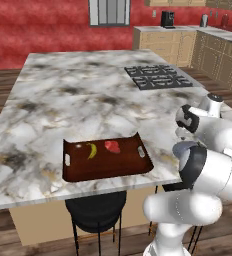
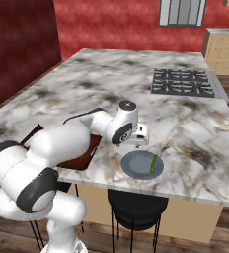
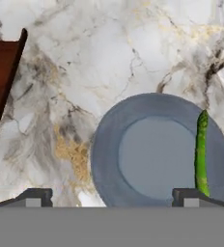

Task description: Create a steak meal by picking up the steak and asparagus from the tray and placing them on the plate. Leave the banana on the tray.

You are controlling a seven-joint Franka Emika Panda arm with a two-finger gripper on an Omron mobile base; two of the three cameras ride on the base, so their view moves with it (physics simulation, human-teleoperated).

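Left base view gives us one tray (image 1: pixel 108 167) on the marble bench (image 1: pixel 78 100), carrying one steak (image 1: pixel 112 146) and one banana (image 1: pixel 92 150). On the hand view we count one asparagus (image 3: pixel 201 154) lying along the side of the single plate (image 3: pixel 152 154), just beside the tray. Our tool (image 3: pixel 113 198) hovers over the plate, fingers spread wide and holding nothing.

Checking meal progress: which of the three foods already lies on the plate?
The thin green asparagus stalk, lying along the round grey-blue plate. The red-pink steak and yellow banana sit in the brown wooden tray.
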